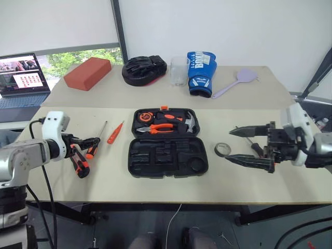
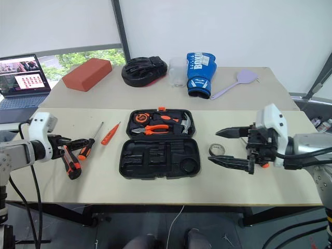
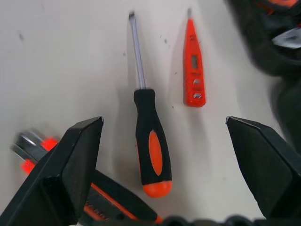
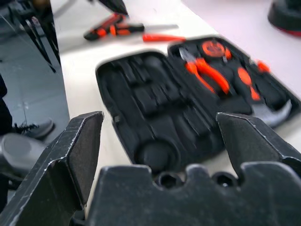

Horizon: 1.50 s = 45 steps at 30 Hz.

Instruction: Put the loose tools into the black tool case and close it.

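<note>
Left eye view: the tool case (image 1: 167, 141) lies open mid-surface, long axis across, lid half farther away. Left of it the screwdriver (image 1: 97, 140) and slim tester (image 1: 115, 133) point their tips away from the robot; the utility knife (image 1: 79, 161) lies near the left hand (image 1: 89, 142), spread wide and empty. Right hand (image 1: 244, 145), also wide and empty, hovers by the tape roll (image 1: 223, 149). Bare surface runs along the near edge.

Open tool case (image 1: 167, 147) at table centre.
Left of it, tester screwdriver (image 1: 115, 133), screwdriver (image 1: 98, 139); right, tape roll (image 1: 223, 149).
</note>
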{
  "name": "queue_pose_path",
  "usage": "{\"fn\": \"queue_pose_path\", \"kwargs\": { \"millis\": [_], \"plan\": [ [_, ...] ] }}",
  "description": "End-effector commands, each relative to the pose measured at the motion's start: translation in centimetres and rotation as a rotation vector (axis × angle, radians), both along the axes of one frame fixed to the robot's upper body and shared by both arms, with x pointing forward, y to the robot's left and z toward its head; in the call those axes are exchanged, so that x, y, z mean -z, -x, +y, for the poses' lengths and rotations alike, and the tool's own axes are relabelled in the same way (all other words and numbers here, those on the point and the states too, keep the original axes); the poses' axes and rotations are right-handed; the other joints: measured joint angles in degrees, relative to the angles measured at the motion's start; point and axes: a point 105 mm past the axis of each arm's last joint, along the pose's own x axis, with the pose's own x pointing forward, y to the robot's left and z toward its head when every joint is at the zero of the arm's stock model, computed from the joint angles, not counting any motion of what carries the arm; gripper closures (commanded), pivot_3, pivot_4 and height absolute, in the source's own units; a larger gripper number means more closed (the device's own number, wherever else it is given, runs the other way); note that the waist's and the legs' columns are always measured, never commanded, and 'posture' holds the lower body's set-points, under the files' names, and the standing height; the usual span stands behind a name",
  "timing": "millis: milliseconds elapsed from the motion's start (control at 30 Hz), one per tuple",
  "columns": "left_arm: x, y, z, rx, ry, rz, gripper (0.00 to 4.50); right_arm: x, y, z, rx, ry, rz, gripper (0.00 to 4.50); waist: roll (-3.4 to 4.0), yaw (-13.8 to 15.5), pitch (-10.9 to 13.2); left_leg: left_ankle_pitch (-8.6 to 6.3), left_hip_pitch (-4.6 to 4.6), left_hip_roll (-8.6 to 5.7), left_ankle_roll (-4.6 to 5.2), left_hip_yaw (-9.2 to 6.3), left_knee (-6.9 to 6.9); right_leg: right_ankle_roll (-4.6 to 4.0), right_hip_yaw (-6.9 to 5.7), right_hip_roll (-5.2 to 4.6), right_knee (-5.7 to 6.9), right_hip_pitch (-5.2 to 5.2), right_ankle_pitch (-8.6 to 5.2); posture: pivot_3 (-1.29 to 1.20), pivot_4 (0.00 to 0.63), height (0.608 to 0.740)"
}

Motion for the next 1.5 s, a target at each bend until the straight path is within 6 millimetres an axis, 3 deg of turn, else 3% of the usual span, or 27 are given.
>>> {"fn": "queue_pose_path", "kwargs": {
  "millis": [33, 167, 200, 267, 467, 533, 567, 667, 767, 867, 967, 1067, 1200, 1500],
  "plan": [
    [0.5, -0.9, 0.3, -0.012, -0.034, 0.013, 0.0, -0.9, 0.1, 1.2, -0.027, -0.006, -0.038, 0.04, 0.0, -0.1, 0.0, 0.0, 0.0, 0.0, -0.01, 0.0, 0.0, 0.0, 0.0, 0.0, -0.01, 0.0, 0.0, 0.0, 0.15, 0.74],
    [1.3, -1.9, -0.4, 0.008, -0.007, 0.022, 0.0, -0.7, -0.2, 1.6, -0.03, -0.002, -0.045, 0.04, -0.02, 0.0, 0.0, 0.0, -0.01, 0.0, -0.02, -0.02, 0.1, 0.0, -0.05, -0.03, -0.02, 0.05, 0.0, 0.0, 0.15, 0.74],
    [1.6, -2.2, -0.5, 0.013, -0.013, 0.02, 0.42, -0.7, -0.3, 1.8, -0.03, -0.004, -0.047, 0.0, -0.02, 0.0, 0.0, 0.0, -0.01, -0.02, -0.02, -0.02, 0.13, 0.0, -0.05, -0.04, 0.0, 0.06, 0.0, 0.0, 0.15, 0.74],
    [2.0, -2.7, -0.7, 0.017, 0.003, 0.025, 0.68, -0.6, -0.5, 2.1, -0.033, -0.008, -0.05, 0.0, -0.03, -0.2, 0.0, 0.02, 0.0, -0.02, -0.05, -0.01, 0.16, 0.0, -0.04, -0.04, 0.01, 0.08, 0.0, 0.0, 0.15, 0.74],
    [3.2, -3.0, -0.7, 0.04, -0.01, 0.081, 2.81, -0.4, -0.5, 2.8, -0.047, -0.017, -0.06, 0.0, -0.03, 0.0, 0.0, 0.09, 0.0, -0.01, -0.18, -0.03, 0.4, 0.0, -0.02, -0.08, 0.23, 0.12, 0.0, 0.0, 0.15, 0.74],
    [2.7, -3.2, -0.6, 0.052, -0.023, 0.064, 3.56, -0.5, -0.7, 2.9, -0.043, -0.022, -0.063, 0.0, -0.03, 0.1, 0.0, 0.09, 0.0, -0.02, -0.17, -0.03, 0.46, 0.01, -0.01, -0.09, 0.27, 0.14, 0.0, 0.0, 0.15, 0.74],
    [2.2, -3.4, -0.5, 0.058, -0.029, 0.039, 3.67, -0.4, -0.7, 2.9, -0.038, -0.021, -0.064, 0.0, -0.03, 0.1, 0.0, 0.09, 0.0, -0.01, -0.17, -0.02, 0.47, 0.02, -0.01, -0.09, 0.28, 0.13, 0.0, 0.0, 0.15, 0.74],
    [-2.1, -4.6, -0.2, 0.097, -0.05, -0.157, 3.67, 0.1, -0.8, 2.5, -0.021, -0.009, -0.042, 0.0, -0.08, 0.3, 0.0, 0.09, -0.05, -0.01, -0.17, -0.03, 0.47, 0.01, -0.01, -0.1, 0.34, 0.07, 0.0, 0.0, 0.15, 0.74],
    [-6.5, -4.2, -2.5, 0.35, -0.117, -0.358, 3.67, 0.5, -1.0, 1.8, 0.018, -0.009, -0.013, 0.0, -0.3, 0.3, 0.0, 0.12, -0.38, -0.01, -0.11, -0.06, 0.54, -0.05, -0.05, -0.09, 0.36, -0.23, 0.04, 0.0, 0.15, 0.74],
    [-8.0, -3.2, -5.3, 0.618, -0.197, -0.417, 3.67, 1.0, -1.1, 1.5, 0.038, 0.006, -0.008, 0.0, -0.34, 0.4, 0.0, 0.27, -0.69, -0.01, 0.16, -0.03, 0.68, -0.12, -0.07, -0.09, 0.36, -0.55, 0.09, 0.0, 0.15, 0.74],
    [-7.7, -2.4, -8.9, 0.864, -0.183, -0.392, 3.67, 1.5, -1.1, 1.4, 0.053, 0.028, -0.02, 0.0, -0.34, 0.5, 0.0, 0.34, -0.73, -0.07, 0.28, -0.02, 0.67, -0.11, -0.11, -0.16, 0.28, -0.54, 0.1, 0.0, 0.15, 0.74],
    [-6.2, -1.2, -12.8, 1.119, -0.209, -0.332, 3.67, 2.0, -1.1, 1.5, 0.066, 0.033, -0.023, 0.0, -0.34, 0.4, 0.0, 0.35, -0.73, -0.08, 0.3, -0.02, 0.67, -0.09, -0.1, -0.15, 0.25, -0.49, 0.1, 0.0, 0.15, 0.74],
    [-3.6, -2.3, -15.9, 1.254, -0.324, -0.271, 3.67, 2.3, -1.0, 1.6, 0.085, 0.028, -0.029, 0.0, -0.36, 0.2, 0.0, 0.39, -0.89, -0.07, 0.38, -0.02, 0.73, -0.1, -0.09, -0.14, 0.33, -0.64, 0.1, 0.0, 0.15, 0.74],
    [-1.4, -4.9, -17.4, 1.288, -0.439, -0.249, 3.67, 2.3, -0.8, 1.6, 0.118, 0.013, -0.034, 0.0, -0.38, -0.3, 0.0, 0.56, -1.36, -0.02, 0.71, -0.03, 0.99, -0.15, -0.1, -0.1, 0.44, -1.01, 0.24, 0.0, 0.15, 0.74]
  ]
}}
